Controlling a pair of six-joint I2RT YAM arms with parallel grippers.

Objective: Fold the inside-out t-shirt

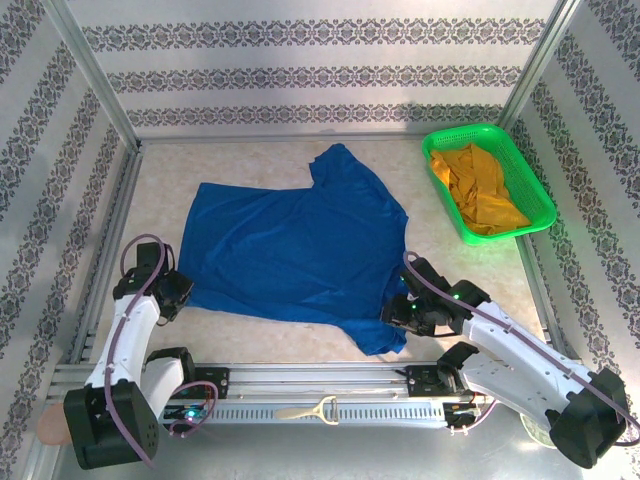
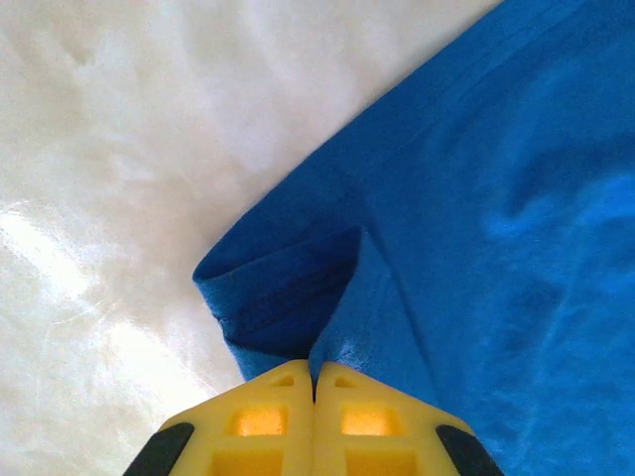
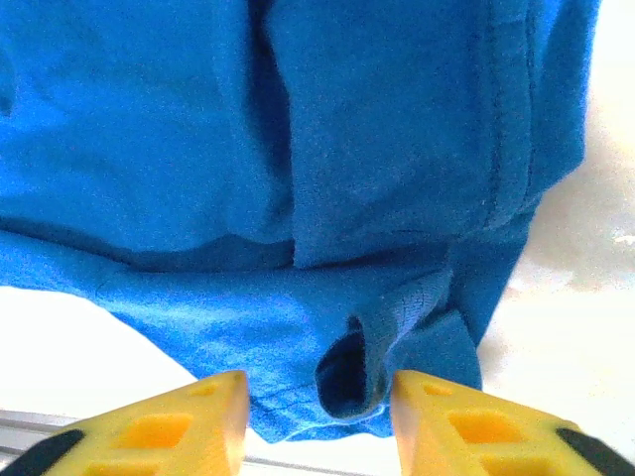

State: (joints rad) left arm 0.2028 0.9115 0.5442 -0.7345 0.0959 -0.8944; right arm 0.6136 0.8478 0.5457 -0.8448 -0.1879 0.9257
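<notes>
The inside-out t-shirt [image 1: 290, 250] lies spread nearly flat on the table [image 1: 160, 170], stretched between the two claws, plain blue side up. The green basket [image 1: 460, 132] of yellow cloth [image 1: 485, 190] sits well beyond the right claw. The biggest worry, to my eye, is an uneven lift. The left gripper [image 2: 315, 382] is pinched fully shut on a hem corner of the shirt right at its tips, while the right gripper [image 3: 317, 387] stands about half open. A rumpled curl of the shirt's edge sits between the right claw's fingers [image 3: 189, 416] but isn't squeezed. If the left pulls before the right bites, the whole shirt could drag and skew toward the left claw. The right might also close on just that little curl and lose it once the cloth takes weight. And the left's hold looks thin, only the very edge of the cloth, so a sharp tug may slip it free.
</notes>
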